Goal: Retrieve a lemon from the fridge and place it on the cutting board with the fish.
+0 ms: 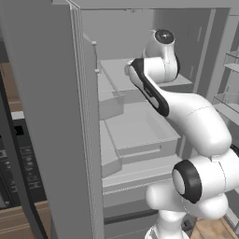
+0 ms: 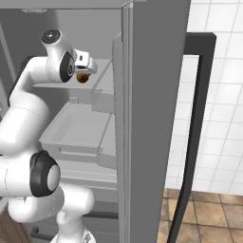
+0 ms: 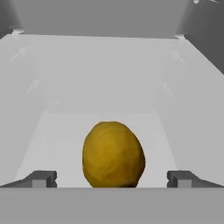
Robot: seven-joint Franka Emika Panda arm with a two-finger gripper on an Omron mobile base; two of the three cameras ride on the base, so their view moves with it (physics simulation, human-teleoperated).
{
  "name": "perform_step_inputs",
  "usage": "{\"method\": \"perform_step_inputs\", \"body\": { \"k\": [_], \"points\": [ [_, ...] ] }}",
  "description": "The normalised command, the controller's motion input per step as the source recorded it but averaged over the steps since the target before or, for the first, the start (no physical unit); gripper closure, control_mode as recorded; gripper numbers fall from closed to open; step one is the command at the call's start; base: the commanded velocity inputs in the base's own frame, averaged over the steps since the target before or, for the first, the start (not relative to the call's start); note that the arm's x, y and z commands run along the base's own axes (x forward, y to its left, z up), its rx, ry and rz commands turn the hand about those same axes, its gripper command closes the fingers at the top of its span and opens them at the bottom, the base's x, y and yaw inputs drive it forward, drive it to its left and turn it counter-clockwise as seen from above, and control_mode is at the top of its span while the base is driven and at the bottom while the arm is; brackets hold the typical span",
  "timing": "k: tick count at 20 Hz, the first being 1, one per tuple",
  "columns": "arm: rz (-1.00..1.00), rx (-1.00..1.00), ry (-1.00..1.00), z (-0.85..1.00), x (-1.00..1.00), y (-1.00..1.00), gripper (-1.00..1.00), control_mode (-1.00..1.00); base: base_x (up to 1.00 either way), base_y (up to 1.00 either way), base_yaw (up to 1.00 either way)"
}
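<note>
Showing the lemon (image 3: 113,154) between spread fingertips (image 3: 41,179), unlike left base view.

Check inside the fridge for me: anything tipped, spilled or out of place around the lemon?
Nothing stands out. The lemon sits whole on a pale shelf inside the fridge, between the open pincer fingertips, with no spill or damage visible nearby.
</note>
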Motion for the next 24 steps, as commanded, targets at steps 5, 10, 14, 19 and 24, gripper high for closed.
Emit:
{"method": "perform_step_inputs", "body": {
  "k": [5,10,14,19,24],
  "points": [
    [0.0,0.0,0.0,-0.09,0.16,0.0,-1.0,-1.0,0.0,0.0,0.0],
    [0.0,0.0,0.0,-0.1,0.19,0.0,-1.0,-1.0,0.0,0.0,0.0],
    [0.0,0.0,0.0,-0.11,0.16,0.0,-1.0,-1.0,0.0,0.0,0.0],
    [0.0,0.0,0.01,-0.13,0.13,0.0,-1.0,-1.0,0.0,0.0,0.0],
    [0.0,0.0,0.02,-0.08,0.1,0.0,-1.0,-1.0,0.0,0.0,0.0]
  ]
}}
